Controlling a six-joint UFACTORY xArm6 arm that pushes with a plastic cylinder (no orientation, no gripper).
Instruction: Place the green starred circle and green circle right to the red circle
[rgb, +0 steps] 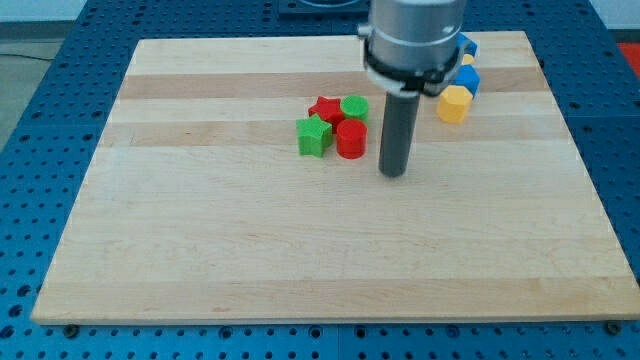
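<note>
The red circle (351, 139) sits near the board's middle, toward the view's top. The green star block (314, 136) touches its left side. The green circle (355, 107) lies just above the red circle, and a red star (325, 108) lies to the left of the green circle. These blocks form one tight cluster. My tip (394, 173) rests on the board just right of and slightly below the red circle, a small gap apart from it.
A yellow hexagon block (453, 104) lies at the view's upper right with blue blocks (467, 76) and another yellow one partly hidden behind the arm. The wooden board (200, 250) lies on a blue perforated table.
</note>
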